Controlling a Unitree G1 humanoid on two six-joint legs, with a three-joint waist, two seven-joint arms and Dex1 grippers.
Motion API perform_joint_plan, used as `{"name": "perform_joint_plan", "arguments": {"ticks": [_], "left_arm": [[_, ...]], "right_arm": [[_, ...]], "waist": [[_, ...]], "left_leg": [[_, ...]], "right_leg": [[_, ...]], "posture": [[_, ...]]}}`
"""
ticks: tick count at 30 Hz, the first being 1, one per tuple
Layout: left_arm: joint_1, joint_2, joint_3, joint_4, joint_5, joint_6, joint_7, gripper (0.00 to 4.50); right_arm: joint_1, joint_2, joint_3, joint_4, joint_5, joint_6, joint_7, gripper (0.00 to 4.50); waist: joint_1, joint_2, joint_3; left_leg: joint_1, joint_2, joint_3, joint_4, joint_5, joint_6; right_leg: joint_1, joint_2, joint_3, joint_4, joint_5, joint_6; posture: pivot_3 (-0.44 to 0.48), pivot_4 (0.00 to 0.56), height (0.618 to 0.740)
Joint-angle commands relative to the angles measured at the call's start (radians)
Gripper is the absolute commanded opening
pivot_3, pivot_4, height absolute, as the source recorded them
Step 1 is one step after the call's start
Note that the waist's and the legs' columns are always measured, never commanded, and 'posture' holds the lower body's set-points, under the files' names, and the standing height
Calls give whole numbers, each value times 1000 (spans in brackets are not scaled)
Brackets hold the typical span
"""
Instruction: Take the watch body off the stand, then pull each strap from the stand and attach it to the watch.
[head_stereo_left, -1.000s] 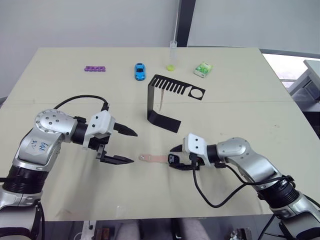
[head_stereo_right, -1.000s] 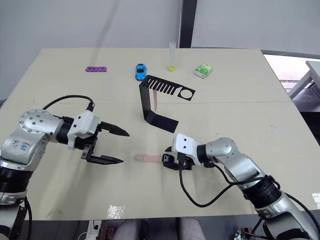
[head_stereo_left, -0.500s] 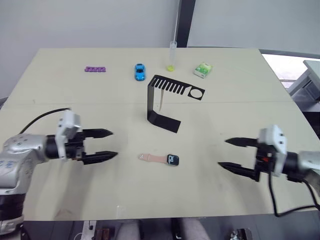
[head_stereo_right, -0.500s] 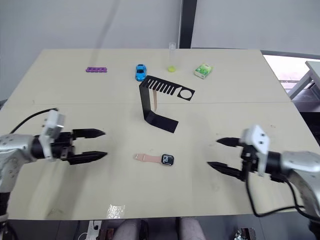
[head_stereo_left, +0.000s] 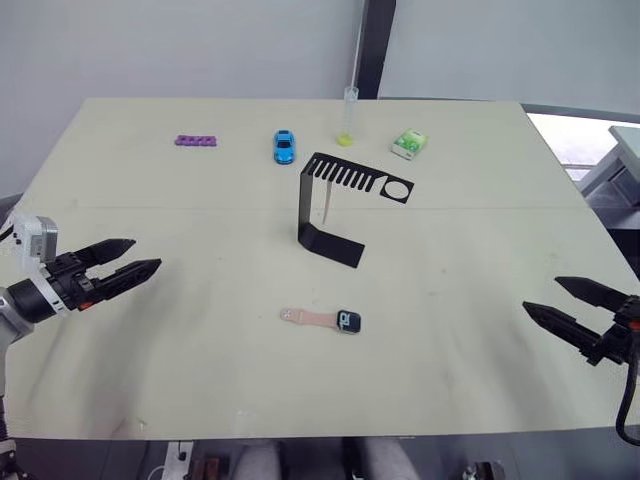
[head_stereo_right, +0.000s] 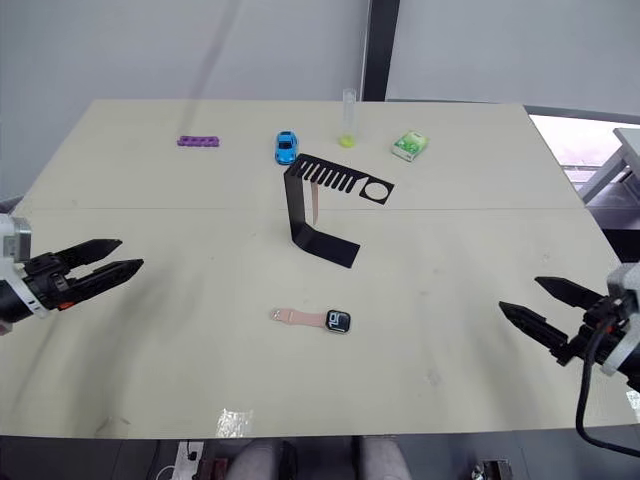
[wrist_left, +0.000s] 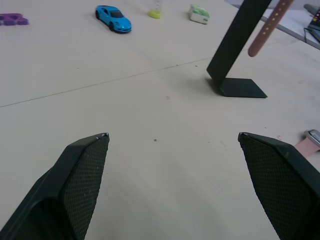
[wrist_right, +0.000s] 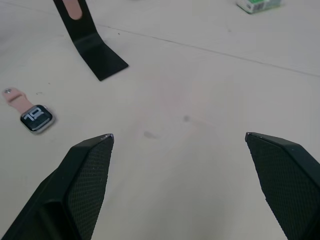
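At the desk's left edge the left tool hovers low with its fingers fully parted and nothing between them, well apart from the work. Towards the middle, one pinkish-tan strap lies flat on the desk, its right end touching the watch body, which rests face up and looks already joined to it. Behind them stands the black stand, with the second strap hanging from its comb-slotted top arm beside the upright. At the right edge the right tool is spread wide and empty, also well away.

The step in hand is judged to be fetching that hanging strap. Best to grip it low on its free end, draw it along the slot rather than sideways so the stand does not tip, and steady the watch body with the other tool before mating the free lug.
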Motion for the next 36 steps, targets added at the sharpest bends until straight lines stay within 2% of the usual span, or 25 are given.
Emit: {"name": "perform_joint_plan", "arguments": {"ticks": [1, 5, 10, 13, 20, 21, 26, 36], "left_arm": [[-31, -33, -93, -188, 7, -33, 38, 4500], [-74, -114, -177, -335, -3, -14, 139, 4500], [-98, -259, -239, -452, -1, 1, 316, 4500], [-83, -298, -273, -488, 22, -9, 363, 4500], [-83, -351, -319, -527, 27, -4, 438, 4500], [-84, -351, -330, -532, 31, -5, 441, 4500], [-72, -350, -347, -544, 36, -8, 449, 4500], [-96, -360, -399, -556, 54, 1, 479, 4500]], "right_arm": [[-114, 25, 131, -90, 19, 2, -84, 4465], [-296, 103, 338, -105, -23, 18, -199, 4465], [-471, 248, 578, -11, -158, -1, -322, 4465], [-536, 319, 650, 60, -205, -13, -356, 3696], [-655, 422, 775, 230, -331, -57, -373, 193], [-674, 438, 783, 271, -354, -56, -389, 82], [-726, 504, 802, 407, -418, -72, -421, 82], [-802, 545, 819, 523, -499, -65, -424, 82]], "waist": [[1, 0, 0], [1, 0, 0], [0, 0, 0], [0, 0, 0], [-5, 0, 0], [-6, 0, 0], [-20, 0, 0], [-28, 0, 0]], "left_leg": [[0, 0, 0, 0, 0, 0], [0, 0, 0, 1, 0, -1], [-1, 0, 1, 2, 0, -1], [-1, 0, 1, 2, 0, -1], [-1, 0, 1, 2, 1, -1], [-1, 0, 1, 2, 1, -1], [-1, 0, 1, 2, 1, -1], [-1, 0, 0, 2, 1, -2]], "right_leg": [[0, 0, 0, 0, 0, 0], [-1, 0, 0, 3, 0, 0], [-3, 1, 1, 8, 0, 0], [-3, 1, 1, 8, 0, 0], [-3, 1, 0, 8, 0, 0], [-3, 1, 0, 9, 0, 0], [-3, 0, 0, 9, 0, 0], [-3, 1, 0, 9, 0, 0]], "posture": [[0, 150, 740], [0, 150, 740], [0, 150, 740], [0, 150, 740], [0, 150, 740], [0, 150, 740], [0, 150, 740], [0, 150, 740]]}}
